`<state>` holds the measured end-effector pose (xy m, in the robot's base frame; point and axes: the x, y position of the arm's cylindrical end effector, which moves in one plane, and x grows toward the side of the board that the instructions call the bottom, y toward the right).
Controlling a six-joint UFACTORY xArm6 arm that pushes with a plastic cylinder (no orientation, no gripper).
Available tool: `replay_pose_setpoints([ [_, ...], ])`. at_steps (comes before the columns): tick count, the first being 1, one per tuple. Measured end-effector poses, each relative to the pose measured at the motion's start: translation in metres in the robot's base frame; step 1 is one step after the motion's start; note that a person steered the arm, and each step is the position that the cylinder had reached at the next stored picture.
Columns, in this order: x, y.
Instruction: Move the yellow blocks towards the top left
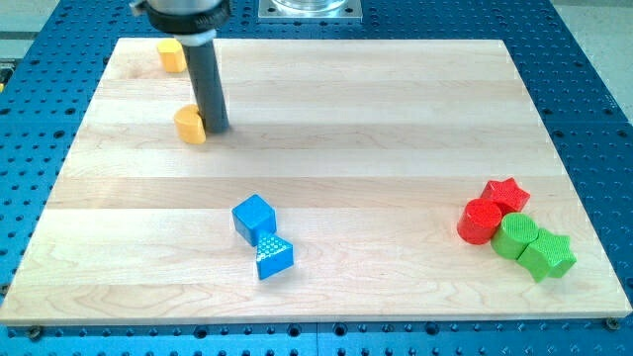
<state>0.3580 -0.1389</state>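
Observation:
Two yellow blocks lie at the view's top left of the wooden board (326, 109). One yellow block (171, 55) sits near the board's top left corner. The other yellow block (190, 125) lies lower, its shape unclear. My tip (218, 129) stands right beside this lower yellow block, on its right side, touching or nearly touching it.
A blue cube (253, 218) and a blue triangular block (274, 256) lie at the lower middle. At the lower right sit a red star (506, 194), a red cylinder (479, 222), a green cylinder (514, 236) and a green star (547, 254).

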Motion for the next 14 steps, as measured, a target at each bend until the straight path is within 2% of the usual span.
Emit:
replay_pose_setpoints([
  [1, 0.066, 0.008],
  [2, 0.077, -0.03],
  [3, 0.024, -0.09],
  [4, 0.033, -0.08],
  [5, 0.074, -0.072],
  [6, 0.009, -0.071],
  [8, -0.001, -0.005],
  [9, -0.05, -0.069],
  [10, -0.051, -0.067],
  [11, -0.048, -0.034],
  [14, -0.048, -0.023],
])
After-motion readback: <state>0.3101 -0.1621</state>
